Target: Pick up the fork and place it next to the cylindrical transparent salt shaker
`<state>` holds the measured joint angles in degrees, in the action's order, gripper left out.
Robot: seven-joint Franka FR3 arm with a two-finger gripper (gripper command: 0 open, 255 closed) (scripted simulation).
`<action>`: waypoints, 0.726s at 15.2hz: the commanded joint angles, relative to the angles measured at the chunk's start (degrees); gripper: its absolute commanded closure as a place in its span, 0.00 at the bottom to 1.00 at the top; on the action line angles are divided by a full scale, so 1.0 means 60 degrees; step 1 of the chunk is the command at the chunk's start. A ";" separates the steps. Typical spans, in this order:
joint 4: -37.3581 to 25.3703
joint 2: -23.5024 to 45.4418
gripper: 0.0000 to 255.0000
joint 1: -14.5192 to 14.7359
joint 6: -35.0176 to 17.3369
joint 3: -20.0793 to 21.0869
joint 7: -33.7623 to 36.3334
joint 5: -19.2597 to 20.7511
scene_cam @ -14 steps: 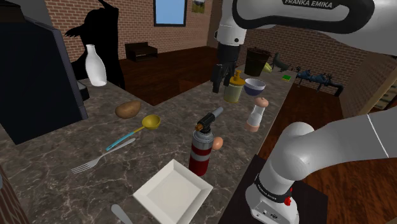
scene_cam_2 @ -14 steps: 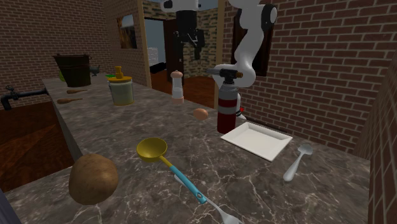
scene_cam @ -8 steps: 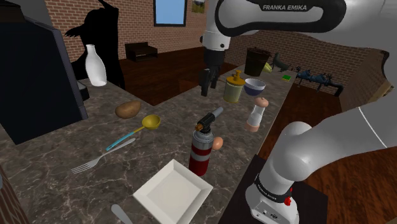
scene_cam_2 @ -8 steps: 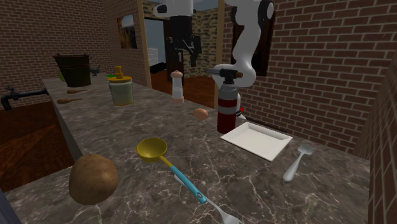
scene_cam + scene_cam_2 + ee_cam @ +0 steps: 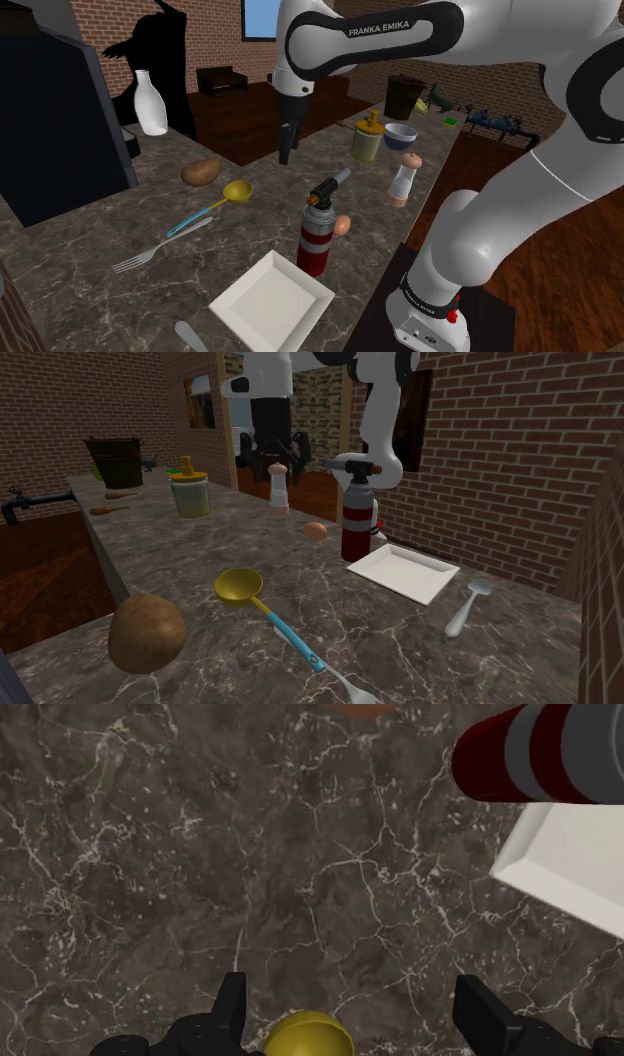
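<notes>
The bench (image 5: 70,235) was dark, white-veined marble, smooth; the fork (image 5: 160,246) looked metallic grey; the walls (image 5: 520,462) were rough brick.

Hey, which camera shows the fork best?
The shoulder view: the whole fork lies on the counter, tines to handle. The second exterior view cuts it off at the bottom edge; the wrist view faces the yellow ladle.

Soft, even light is falling across the dark counter (image 5: 60,290), while the brick walls (image 5: 500,452) are sitting dim. A far window (image 5: 265,18) is glowing bright blue. Edges are rendering crisp throughout.
</notes>
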<state>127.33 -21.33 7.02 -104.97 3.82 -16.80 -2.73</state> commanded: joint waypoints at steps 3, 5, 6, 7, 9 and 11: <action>-0.0682 0.1226 0.00 0.0349 -0.0603 0.0244 -0.0630 -0.0025; -0.1022 0.1814 0.00 0.0510 -0.0874 0.0379 -0.0925 -0.0015; -0.1200 0.2105 0.00 0.0590 -0.0998 0.0450 -0.1068 -0.0004; -0.1383 0.2394 0.00 0.0668 -0.1115 0.0524 -0.1208 0.0012; -0.1764 0.2965 0.00 0.0824 -0.1327 0.0675 -0.1477 0.0057; -0.2161 0.3528 0.00 0.0981 -0.1512 0.0832 -0.1734 0.0123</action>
<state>115.45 -1.52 12.28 -113.63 8.19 -26.62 -2.13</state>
